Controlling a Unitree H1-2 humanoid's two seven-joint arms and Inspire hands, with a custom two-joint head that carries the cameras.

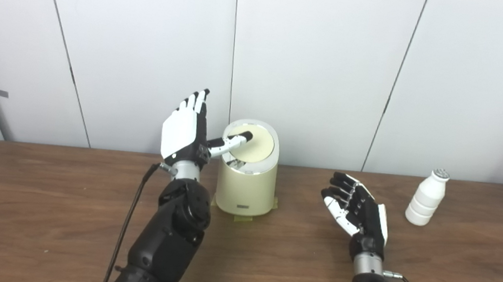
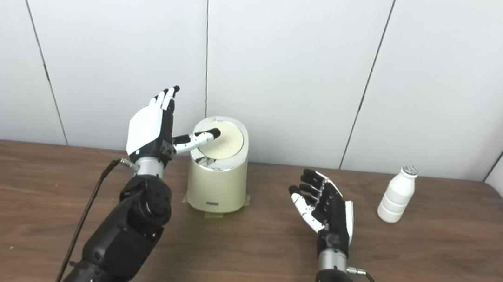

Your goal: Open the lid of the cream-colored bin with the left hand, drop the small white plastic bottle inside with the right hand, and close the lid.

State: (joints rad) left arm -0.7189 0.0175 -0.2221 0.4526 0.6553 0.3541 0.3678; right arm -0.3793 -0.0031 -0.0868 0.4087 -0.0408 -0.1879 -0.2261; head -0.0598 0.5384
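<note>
Cream-coloured plastic makes up the small round bin [image 1: 247, 178], which stands upright on the wooden table [image 1: 61, 214] toward its far edge, a little left of the middle, on a patch of yellowish tape that shows at its base. Its lid [image 1: 255, 143] is a flat cream disc set in a shiny rim, and it is shut, with a dark reflection on the near-left part of the rim.

Just left of the bin, the left hand [image 1: 186, 127] is raised above the table with the white back of the hand facing the cameras and its fingers [image 1: 196, 101] straight, close side by side and pointing up. Its thumb [image 1: 232, 141] sticks out to the right and its dark tip rests on the lid's left part. This hand grips nothing.

Right of the bin and nearer, the right hand [image 2: 324, 204] hovers low over the table, palm turned leftward and upward, fingers spread and slightly curled, and it too holds nothing. It is well apart from both the bin and the bottle.

Farther right, near the far edge of the table, the small white plastic bottle [image 1: 427, 197] stands upright with a grey speckled cap on top and ribbed sides, untouched, outside the bin.

Behind the table runs a wall of pale panels [image 2: 288, 61] with dark seams. Black cables [image 1: 128, 221] trail from both wrists toward the near edge.
</note>
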